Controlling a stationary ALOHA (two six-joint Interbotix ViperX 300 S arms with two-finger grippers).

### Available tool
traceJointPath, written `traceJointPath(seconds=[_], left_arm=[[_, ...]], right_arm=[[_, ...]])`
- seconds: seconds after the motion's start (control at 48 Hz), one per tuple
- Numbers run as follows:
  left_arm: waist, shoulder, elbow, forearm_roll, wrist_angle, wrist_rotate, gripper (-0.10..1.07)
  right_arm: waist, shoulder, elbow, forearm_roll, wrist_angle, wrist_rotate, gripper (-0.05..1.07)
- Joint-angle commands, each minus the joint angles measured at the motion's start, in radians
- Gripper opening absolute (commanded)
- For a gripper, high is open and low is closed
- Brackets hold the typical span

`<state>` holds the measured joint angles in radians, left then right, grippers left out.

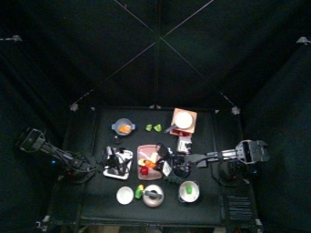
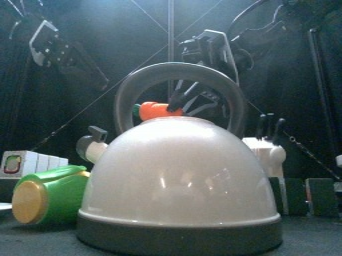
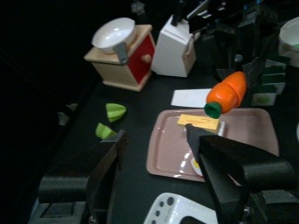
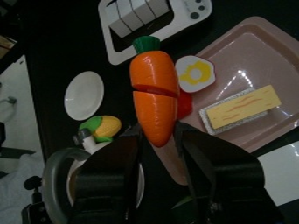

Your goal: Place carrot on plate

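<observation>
The orange carrot (image 4: 155,87) with a green top stands between the jaws of my right gripper (image 4: 163,144), which is shut on it. Seen from the left wrist, the carrot (image 3: 228,92) hangs tilted over the far edge of the pink square plate (image 3: 233,144). The plate (image 4: 263,61) carries a fried egg (image 4: 194,73) and a yellow slice (image 4: 239,109). My left gripper (image 3: 163,150) is open with nothing in it, just short of the plate's near edge. In the front view a bit of the carrot (image 2: 156,110) peeks over the kettle.
A grey-and-white kettle (image 2: 181,185) and a green and yellow toy are at the table's front. A white dish rack (image 4: 152,22), a small white plate (image 4: 84,94) and a wooden box with a white bowl (image 3: 122,52) surround the pink plate. Green pieces (image 3: 114,112) lie nearby.
</observation>
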<state>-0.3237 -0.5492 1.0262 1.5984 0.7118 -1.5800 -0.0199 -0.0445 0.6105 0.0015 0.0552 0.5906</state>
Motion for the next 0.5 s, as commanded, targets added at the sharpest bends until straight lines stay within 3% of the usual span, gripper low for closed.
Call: traceJointPath(seconds=[0.0, 0.104, 0.25, 0.479], left_arm=[[0.089, -0.046, 0.003, 0.008, -0.207, -0.005, 0.91], [0.183, -0.081, 0.020, 0.008, -0.387, -0.002, 0.91], [0.282, -0.097, 0.063, 0.003, -0.451, 0.000, 0.91], [0.305, -0.146, 0.112, 0.003, -0.491, 0.014, 0.91]], right_arm=[[-0.035, 0.014, -0.038, 0.011, 0.002, -0.002, 0.67], [-0.063, 0.063, -0.078, 0.018, 0.032, -0.002, 0.67], [-0.092, 0.127, -0.158, 0.005, 0.117, -0.005, 0.67], [-0.115, 0.209, -0.275, -0.049, 0.250, -0.005, 0.68]])
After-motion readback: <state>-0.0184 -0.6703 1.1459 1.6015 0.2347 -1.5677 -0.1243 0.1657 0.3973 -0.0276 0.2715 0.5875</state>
